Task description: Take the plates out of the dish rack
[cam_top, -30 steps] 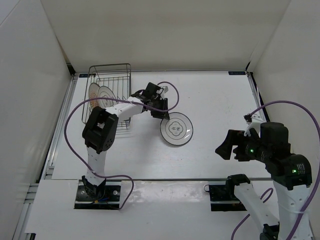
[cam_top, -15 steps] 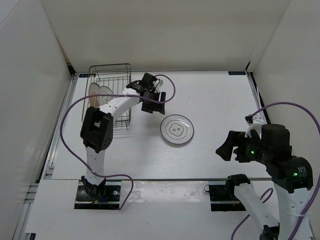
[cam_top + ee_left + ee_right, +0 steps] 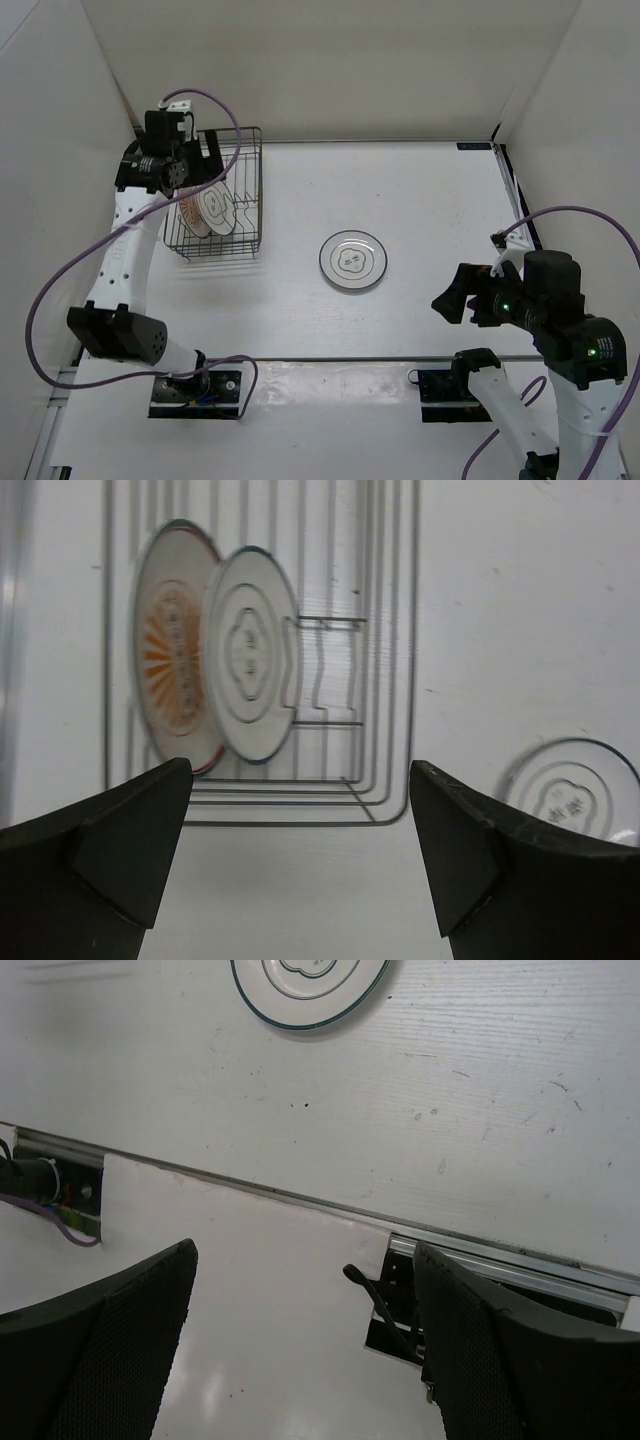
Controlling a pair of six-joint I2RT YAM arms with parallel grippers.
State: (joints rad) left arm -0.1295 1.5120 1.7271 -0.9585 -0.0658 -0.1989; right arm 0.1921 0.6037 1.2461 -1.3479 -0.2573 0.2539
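Three plates are in sight, and one dish rack [image 3: 256,195]. The rack stands at the far left of the white table [image 3: 430,200], and everything else is placed from it.

Two of the plates stand on edge inside the rack, side by side at its left end, leaning a little and overlapping in the left wrist view. The outer one is the orange-patterned plate [image 3: 165,670], closest to the rack's left wall. The grey-rimmed plate [image 3: 250,670] is just beside it toward the rack's middle. The rest of the rack's slots hold nothing.

The third plate [image 3: 353,259], also grey-rimmed with a centre motif, lies flat on the table to the right of the rack and a little nearer the arm bases, well apart from the wire.

The left gripper [image 3: 205,160] hovers above the rack's far left corner. Its two fingers [image 3: 120,850] are spread wide with nothing between them, and both racked plates show in the gap below.

The right gripper [image 3: 455,290] hangs far to the right of the rack, over the table's near edge. Its fingers [image 3: 110,1350] are likewise spread apart and hold nothing.

Two purple cables [image 3: 60,290] are visible, one along each arm.
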